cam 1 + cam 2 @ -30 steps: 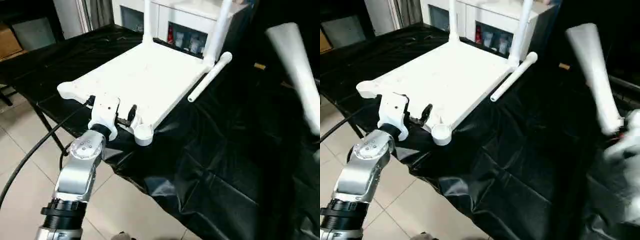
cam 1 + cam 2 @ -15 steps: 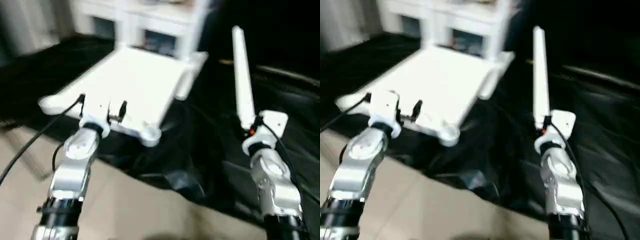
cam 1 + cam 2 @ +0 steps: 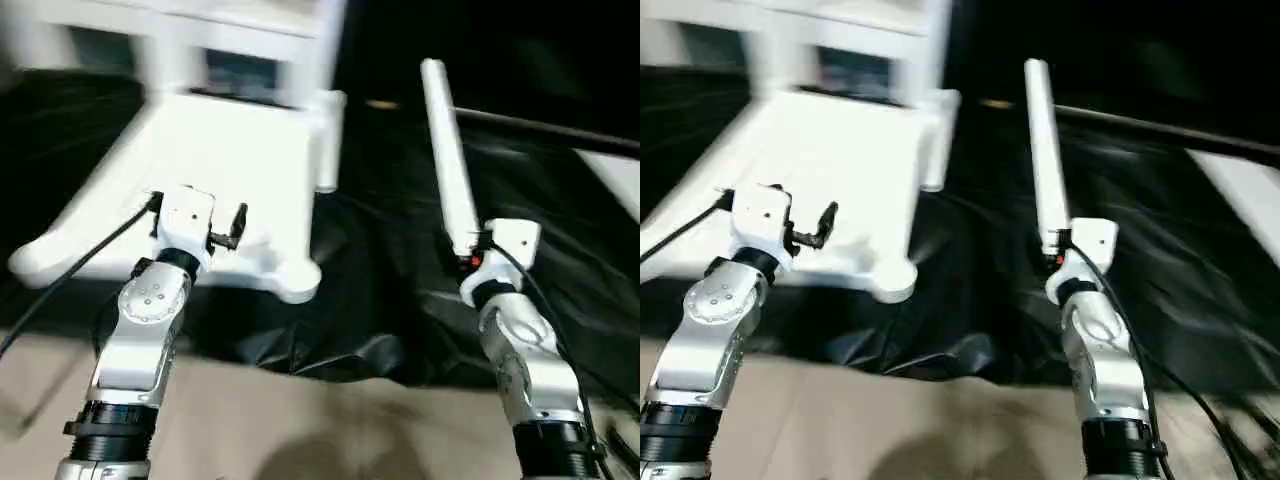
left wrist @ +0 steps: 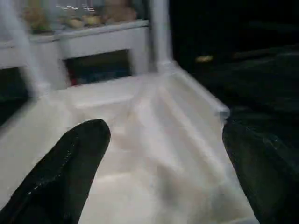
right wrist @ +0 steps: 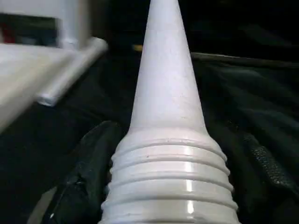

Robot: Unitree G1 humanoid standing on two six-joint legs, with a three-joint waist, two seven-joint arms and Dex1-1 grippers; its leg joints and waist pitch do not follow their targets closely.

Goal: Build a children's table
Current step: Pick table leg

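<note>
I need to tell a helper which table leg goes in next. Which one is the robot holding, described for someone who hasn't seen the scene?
Start at the white tabletop on the black-draped bench. To its right, the right gripper grips a white tubular leg by its threaded end. Unlike the loose leg lying against the tabletop's edge, this one is held off the cloth.

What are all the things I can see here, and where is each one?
tabletop: one, white, lying on the black sheet, at the left.
fitted legs: two, white, standing up from the tabletop's far corners.
loose leg: one, white, lying along the tabletop's right edge.
held leg: one, white, pointing up and away, in the right gripper, threaded end between the fingers.
black sheet: one, covering the work surface.
cabinet: one, white, behind the tabletop.
floor: beige, in front.
left gripper: black fingers open, over the tabletop's near edge, holding nothing.
right gripper: black fingers closed on the held leg.
</note>
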